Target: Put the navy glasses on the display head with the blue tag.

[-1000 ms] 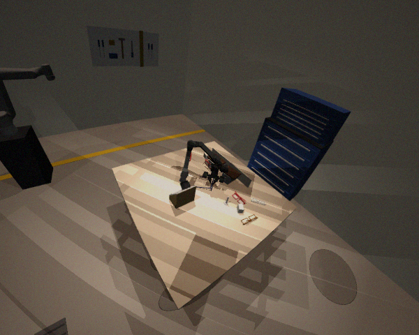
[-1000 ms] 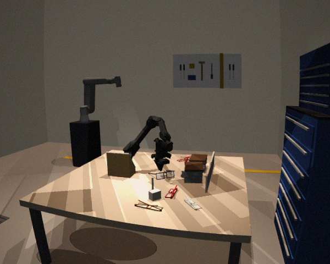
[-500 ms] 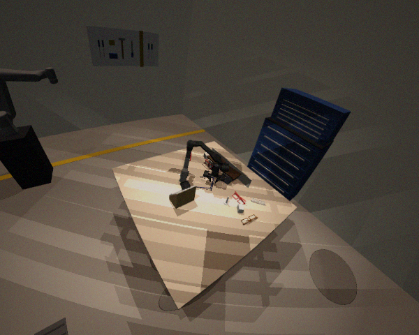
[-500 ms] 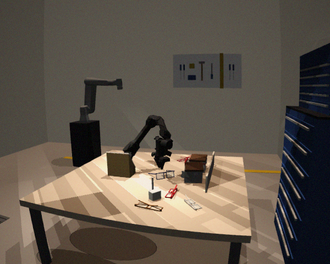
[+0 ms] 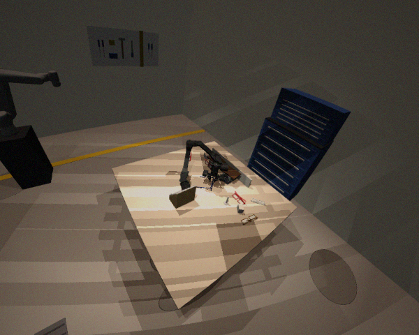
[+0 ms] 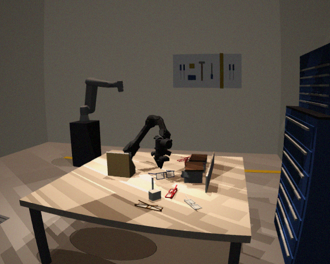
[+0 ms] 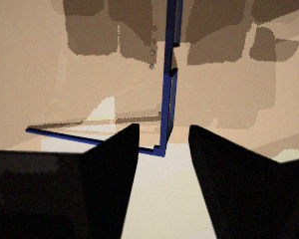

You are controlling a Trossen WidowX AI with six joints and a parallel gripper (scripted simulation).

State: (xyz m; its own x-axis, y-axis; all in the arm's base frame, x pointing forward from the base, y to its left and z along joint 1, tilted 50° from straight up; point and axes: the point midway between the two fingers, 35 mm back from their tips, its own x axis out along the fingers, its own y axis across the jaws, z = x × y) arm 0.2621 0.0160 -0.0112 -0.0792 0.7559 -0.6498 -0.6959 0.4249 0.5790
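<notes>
The navy glasses (image 6: pixel 166 174) (image 7: pixel 165 110) stand over the table on the near side of my gripper, lens rims upright, one temple reaching left. My gripper (image 6: pixel 160 166) (image 7: pixel 163 131) is open and points down; in the wrist view the end of the front frame shows between the fingertips, with a gap on both sides. In the exterior view the tips look a little above the glasses. The near display head (image 6: pixel 193 176) and the far display head (image 6: pixel 198 157), both with brown tops, stand to the right. I cannot make out which has the blue tag.
Red glasses (image 6: pixel 170 192), white glasses (image 6: pixel 192 203) and brown glasses (image 6: pixel 148 206) lie towards the front, near a grey block (image 6: pixel 154 194) with a post. More red glasses show by the far head. An upright panel (image 6: pixel 209 174) stands to the right of the heads; a box-like board (image 6: pixel 118 164) stands left.
</notes>
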